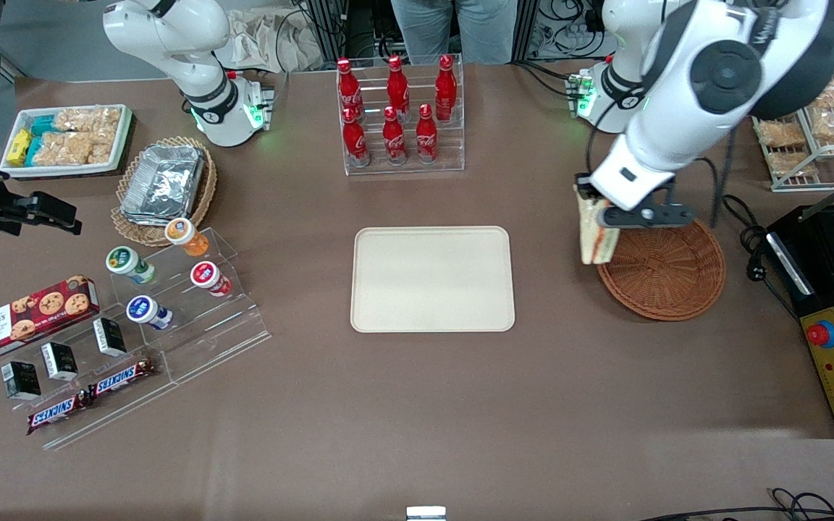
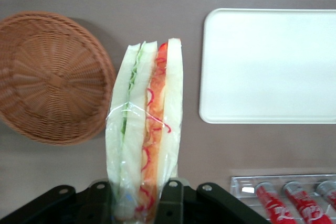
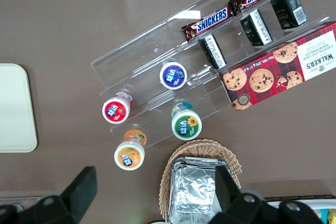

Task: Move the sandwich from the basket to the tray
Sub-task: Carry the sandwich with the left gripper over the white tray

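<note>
My left gripper (image 1: 594, 204) is shut on the sandwich (image 1: 597, 234), a plastic-wrapped white-bread wedge with orange-red and green filling. It hangs in the air above the table beside the basket's rim. In the left wrist view the sandwich (image 2: 145, 129) stands out from between the two fingers (image 2: 170, 199), with the gripper (image 2: 137, 203) closed on its narrower end. The round reddish-brown wicker basket (image 1: 667, 271) is empty and also shows in the left wrist view (image 2: 50, 77). The cream-beige tray (image 1: 432, 279) lies empty at the table's middle, and also shows in the left wrist view (image 2: 270, 66).
A clear rack of red cola bottles (image 1: 399, 112) stands farther from the front camera than the tray. A black machine with a red button (image 1: 833, 311) sits at the working arm's end. A tan basket with foil container (image 1: 163, 184), yogurt cups and snacks lie toward the parked arm's end.
</note>
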Controlling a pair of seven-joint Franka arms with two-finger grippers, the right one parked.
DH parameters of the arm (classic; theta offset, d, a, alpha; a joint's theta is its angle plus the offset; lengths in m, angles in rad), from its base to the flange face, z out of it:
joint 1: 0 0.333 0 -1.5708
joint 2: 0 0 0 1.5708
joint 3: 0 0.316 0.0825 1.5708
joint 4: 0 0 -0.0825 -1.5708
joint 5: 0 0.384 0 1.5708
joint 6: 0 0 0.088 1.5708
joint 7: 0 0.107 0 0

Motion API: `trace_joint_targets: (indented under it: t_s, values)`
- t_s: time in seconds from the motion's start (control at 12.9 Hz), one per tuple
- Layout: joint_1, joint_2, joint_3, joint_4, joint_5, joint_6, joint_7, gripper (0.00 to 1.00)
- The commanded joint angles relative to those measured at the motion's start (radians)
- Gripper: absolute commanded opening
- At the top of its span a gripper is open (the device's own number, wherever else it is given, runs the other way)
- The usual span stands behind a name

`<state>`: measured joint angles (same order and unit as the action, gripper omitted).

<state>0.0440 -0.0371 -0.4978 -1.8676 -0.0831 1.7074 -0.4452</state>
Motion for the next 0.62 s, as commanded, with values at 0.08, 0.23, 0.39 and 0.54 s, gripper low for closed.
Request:
trace_joint_targets:
  t_s: [0.08, 0.23, 0.39, 0.54]
  values:
    - [0.005, 0.077, -0.097, 0.008, 0.023, 0.086, -0.127, 0.00]
    - [0.004, 0.115, -0.142, -0.037, 0.077, 0.183, -0.128, 0.00]
    - [-0.035, 0.141, -0.153, -0.126, 0.124, 0.340, -0.180, 0.00]
    - [-0.071, 0.199, -0.153, -0.163, 0.193, 0.432, -0.265, 0.00]
